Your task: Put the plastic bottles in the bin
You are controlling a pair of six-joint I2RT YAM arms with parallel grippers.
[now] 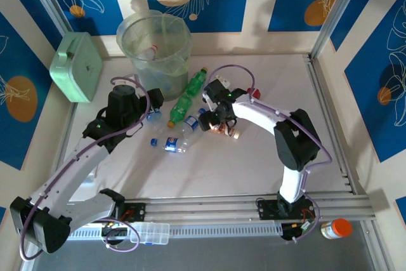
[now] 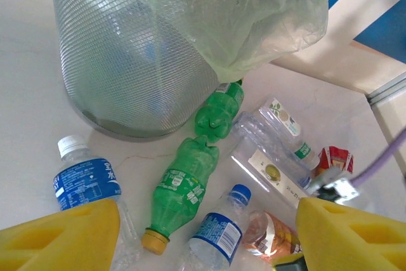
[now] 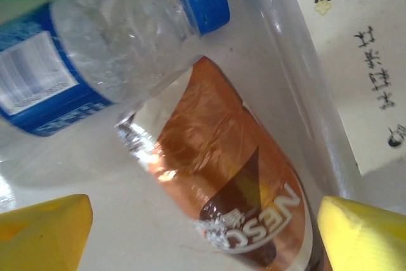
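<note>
**One brown bottle, square under the right claw**

Finds the right claw [image 3: 204, 220] spread wide and pinching nothing, low over the brown bottle [image 3: 222, 182] lying flat on the table [image 3: 76, 163], its lower end between the yellow fingers [image 3: 44, 230]. Reads that bottle's long axis as slanted across the gap, upper left to lower right in the right wrist view, neither square to the fingers nor in line with them. Calls, on that reading, for a small wrist turn before any closing. Notes crowding: a blue-capped bottle [image 3: 114, 49] touching or just beside the brown one's upper end, and a clear bottle [image 3: 330, 61] just beside its right flank, leaving little room for the finger on that side.

Finds the left claw [image 2: 208, 220] spread too and empty, raised well above the same cluster of bottles, with a green bottle [image 2: 184, 185] and a white-capped bottle [image 2: 85, 182] just ahead. Puts the right claw far nearer the brown bottle, the left nearer the bin [image 1: 177, 52]. Places the bin upright at the far side of the table, beyond the cluster and to the right claw's far left. Suggests a lift, then a carry up and over that rim.
</note>
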